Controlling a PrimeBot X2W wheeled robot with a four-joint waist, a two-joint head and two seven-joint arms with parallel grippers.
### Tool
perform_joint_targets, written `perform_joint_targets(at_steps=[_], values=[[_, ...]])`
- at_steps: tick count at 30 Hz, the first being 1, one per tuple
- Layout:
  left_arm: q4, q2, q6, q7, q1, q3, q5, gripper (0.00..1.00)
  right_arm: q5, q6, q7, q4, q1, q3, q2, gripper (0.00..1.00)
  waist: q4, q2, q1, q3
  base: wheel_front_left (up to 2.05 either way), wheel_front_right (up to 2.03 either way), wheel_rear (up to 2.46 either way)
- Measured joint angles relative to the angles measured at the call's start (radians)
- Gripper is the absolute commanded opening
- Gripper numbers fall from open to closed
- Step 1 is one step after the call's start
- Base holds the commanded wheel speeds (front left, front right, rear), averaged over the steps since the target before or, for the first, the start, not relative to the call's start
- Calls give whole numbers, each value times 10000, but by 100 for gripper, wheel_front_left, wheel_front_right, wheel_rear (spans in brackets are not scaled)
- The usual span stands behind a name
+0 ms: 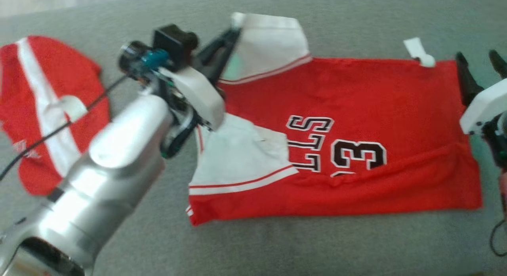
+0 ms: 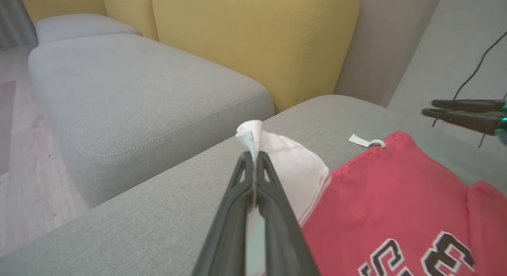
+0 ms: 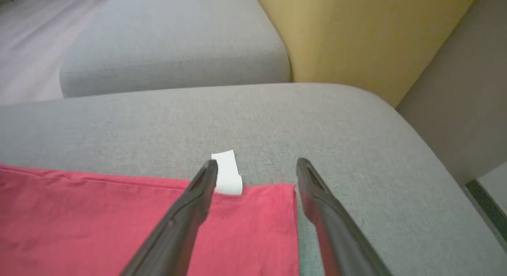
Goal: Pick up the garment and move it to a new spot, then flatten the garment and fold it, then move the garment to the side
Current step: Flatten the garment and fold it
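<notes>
Pinching white sleeve (image 2: 295,165): left end effector (image 2: 252,156) | right end effector (image 3: 257,162): wide | garments (image 1: 356,109) (image 1: 51,109): two

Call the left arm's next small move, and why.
Probably carry the white sleeve in over the red jersey body: the left gripper is shut on its tip, it sticks out past the body, and the right gripper hangs open at the hem.
</notes>
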Motion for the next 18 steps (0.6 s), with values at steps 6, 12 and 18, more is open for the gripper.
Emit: perform_joint_targets(at_steps=[6,12,18], values=[[-1808,100,357,495,342,-326,8,0,-481,0,654,2069,-708,-213,-477,100,596,0,0,102,0,0,0],[-2924,412,675,911,538,-416,8,0,-1231,0,604,3530,-1581,-826,-504,100,853,0,1,432,0,0,0],[-3574,608,918,1122,545,-414,8,0,-1918,0,324,4564,-2086,-1020,-487,100,953,0,1,717,0,0,0]])
